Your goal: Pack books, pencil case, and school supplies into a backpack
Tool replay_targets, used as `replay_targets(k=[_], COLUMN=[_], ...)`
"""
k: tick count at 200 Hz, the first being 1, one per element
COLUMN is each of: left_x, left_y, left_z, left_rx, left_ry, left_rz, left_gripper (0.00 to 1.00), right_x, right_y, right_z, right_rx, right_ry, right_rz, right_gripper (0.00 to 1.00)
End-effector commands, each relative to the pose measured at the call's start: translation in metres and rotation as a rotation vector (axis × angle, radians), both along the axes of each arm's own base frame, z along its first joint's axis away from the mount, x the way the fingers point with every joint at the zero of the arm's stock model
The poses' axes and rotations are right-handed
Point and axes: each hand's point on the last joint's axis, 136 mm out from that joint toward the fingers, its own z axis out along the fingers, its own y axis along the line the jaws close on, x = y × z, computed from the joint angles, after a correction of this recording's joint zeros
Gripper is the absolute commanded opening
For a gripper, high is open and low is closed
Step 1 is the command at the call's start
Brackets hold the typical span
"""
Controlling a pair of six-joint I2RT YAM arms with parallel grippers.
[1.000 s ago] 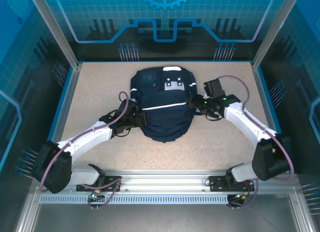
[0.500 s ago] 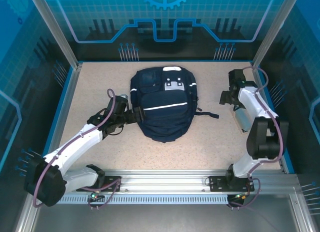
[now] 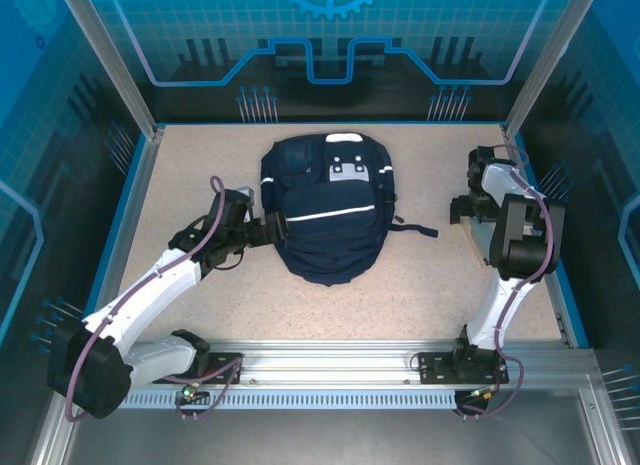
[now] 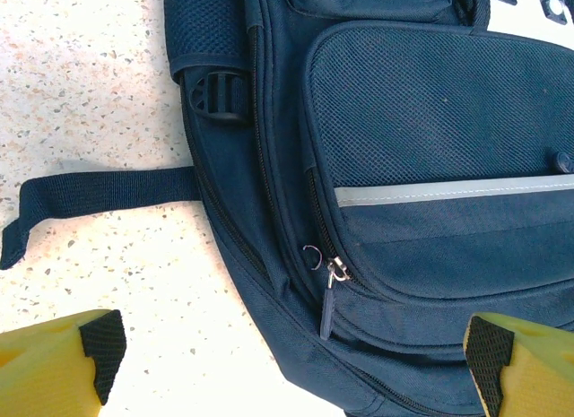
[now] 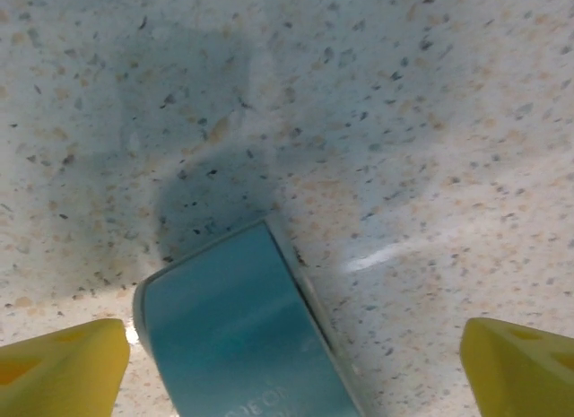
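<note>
Since backpack [image 3: 325,205] looks zipped, left claw [image 4: 296,345]: spread over zip pull [image 4: 334,282], likely to open
Right claw [image 5: 291,354]: spread over teal item [image 5: 233,336]

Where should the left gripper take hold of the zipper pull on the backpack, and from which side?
Likely the dark pull tab hanging from the metal slider on the backpack. It is slim and seems to lie flat against the fabric, so come straight down from above, one finger either side of its narrow width. The open left gripper has it between its fingers.
</note>
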Motion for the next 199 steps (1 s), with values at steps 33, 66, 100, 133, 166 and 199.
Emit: replay_targets(k=[33, 66, 100, 133, 166, 199], left_x=[0.000, 0.000, 0.001, 0.001, 0.002, 0.006], left_y=[0.004, 0.009, 0.009, 0.008, 0.004, -0.009], left_z=[0.006, 0.006, 0.005, 0.006, 0.010, 0.020], left_rx=[0.015, 0.030, 0.023, 0.026, 0.032, -0.024], left_ry=[-0.012, -0.017, -0.014, -0.011, -0.010, -0.028], left_rz=[-0.007, 0.017, 0.019, 0.008, -0.014, -0.060], left_gripper=[0.99, 0.99, 0.99, 0.99, 0.99, 0.99], right_x=[-0.006, -0.009, -0.012, -0.027, -0.042, -0.050], right_y=[0.018, 0.025, 0.038, 0.032, 0.050, 0.058], right_z=[-0.013, -0.012, -0.011, -0.002, 0.013, 0.013], right_rx=[0.138, 0.172, 0.225, 0.163, 0.224, 0.217], right_ry=[0.059, 0.054, 0.049, 0.065, 0.017, 0.009], right_rz=[-0.033, -0.066, -0.098, -0.135, -0.111, -0.099], right_gripper=[0.58, 0.38, 0.33, 0.66, 0.66, 0.57])
